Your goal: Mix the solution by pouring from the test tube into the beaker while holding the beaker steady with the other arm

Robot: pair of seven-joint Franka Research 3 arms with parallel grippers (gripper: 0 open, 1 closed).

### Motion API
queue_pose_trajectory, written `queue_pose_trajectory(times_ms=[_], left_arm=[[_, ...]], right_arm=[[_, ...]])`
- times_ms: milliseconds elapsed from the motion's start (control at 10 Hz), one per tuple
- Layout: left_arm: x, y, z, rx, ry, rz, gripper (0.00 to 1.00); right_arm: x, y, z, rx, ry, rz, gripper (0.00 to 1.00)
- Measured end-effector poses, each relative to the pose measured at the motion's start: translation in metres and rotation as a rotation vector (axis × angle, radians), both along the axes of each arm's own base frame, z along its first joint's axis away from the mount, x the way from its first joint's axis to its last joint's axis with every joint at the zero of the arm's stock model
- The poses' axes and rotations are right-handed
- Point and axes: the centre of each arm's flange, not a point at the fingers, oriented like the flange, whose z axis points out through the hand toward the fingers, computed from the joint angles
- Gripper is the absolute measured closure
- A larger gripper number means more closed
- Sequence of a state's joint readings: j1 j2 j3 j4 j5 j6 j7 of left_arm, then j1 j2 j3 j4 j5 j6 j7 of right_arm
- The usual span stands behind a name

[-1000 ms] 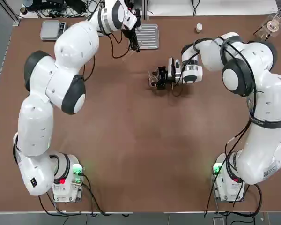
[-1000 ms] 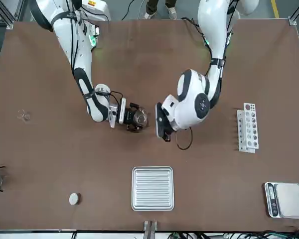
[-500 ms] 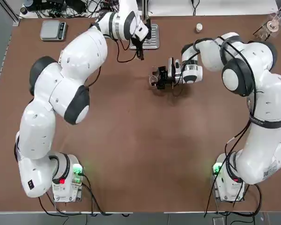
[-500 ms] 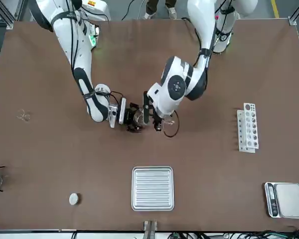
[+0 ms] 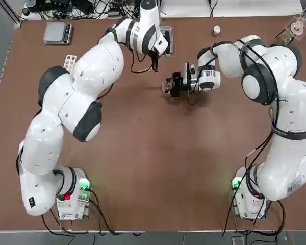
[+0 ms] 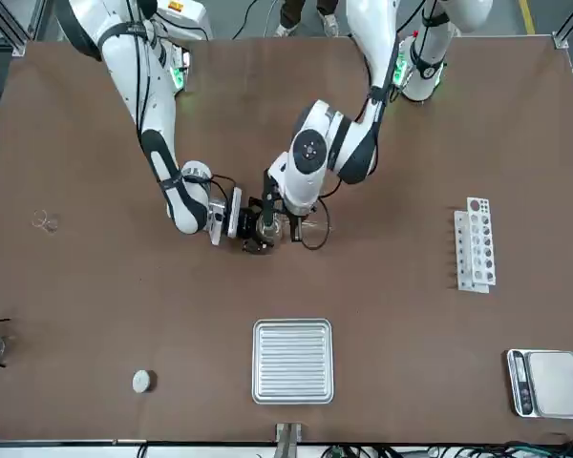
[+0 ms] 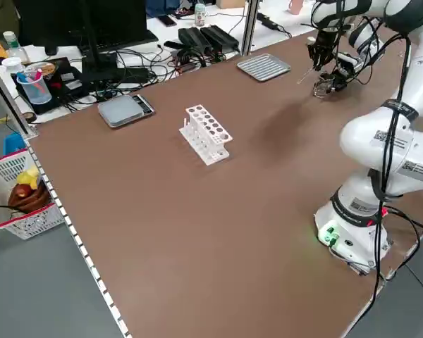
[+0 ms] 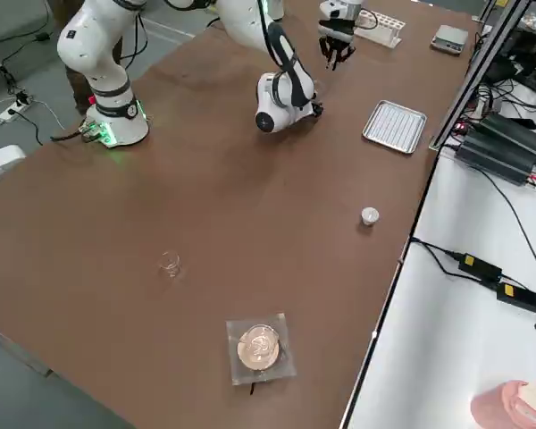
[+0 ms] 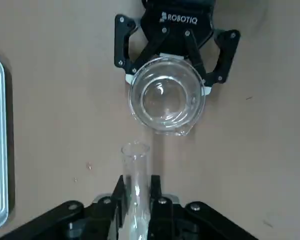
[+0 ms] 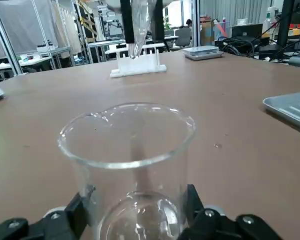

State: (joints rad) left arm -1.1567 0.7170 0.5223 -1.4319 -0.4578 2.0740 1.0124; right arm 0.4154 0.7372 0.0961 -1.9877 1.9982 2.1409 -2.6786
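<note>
The clear glass beaker (image 5: 167, 88) stands on the brown table past its middle, with my right gripper (image 5: 172, 86) shut on its wall from the right. In the right wrist view the beaker (image 10: 127, 150) sits upright between the pads (image 10: 192, 199). My left gripper (image 5: 154, 59) hangs just beyond and left of it, shut on a clear test tube (image 9: 136, 187). The tube's open mouth points at the beaker (image 9: 166, 100) and stops just short of its spout. In the right wrist view the tube (image 10: 139, 20) hangs above and behind the rim.
A ribbed metal tray (image 6: 292, 361) lies just beyond the grippers, near the far edge. A white test tube rack (image 6: 476, 244) and a scale (image 6: 548, 384) are on the left side. A white cap (image 6: 141, 382), a tiny glass piece (image 6: 45, 221) and a flask on a stand (image 5: 298, 25) sit far right.
My left arm has moved a little to the right with the test tube, from a short way off to just beside the beaker. The right gripper and the beaker have stayed still.
</note>
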Motion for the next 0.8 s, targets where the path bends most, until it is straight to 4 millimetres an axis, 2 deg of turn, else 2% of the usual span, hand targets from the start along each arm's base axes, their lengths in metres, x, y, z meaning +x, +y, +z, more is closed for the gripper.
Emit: queue_pose_trajectory(times_ms=[500,800], left_arm=[[-0.004,-0.023,-0.021,0.067,-0.046,0.029,0.79],[-0.012,-0.031,-0.021,0.109,-0.081,0.036,0.79]], right_arm=[[0.001,0.000,0.000,-0.002,-0.002,-0.003,0.22],[0.002,-0.001,0.001,-0.003,-0.003,-0.005,0.22]])
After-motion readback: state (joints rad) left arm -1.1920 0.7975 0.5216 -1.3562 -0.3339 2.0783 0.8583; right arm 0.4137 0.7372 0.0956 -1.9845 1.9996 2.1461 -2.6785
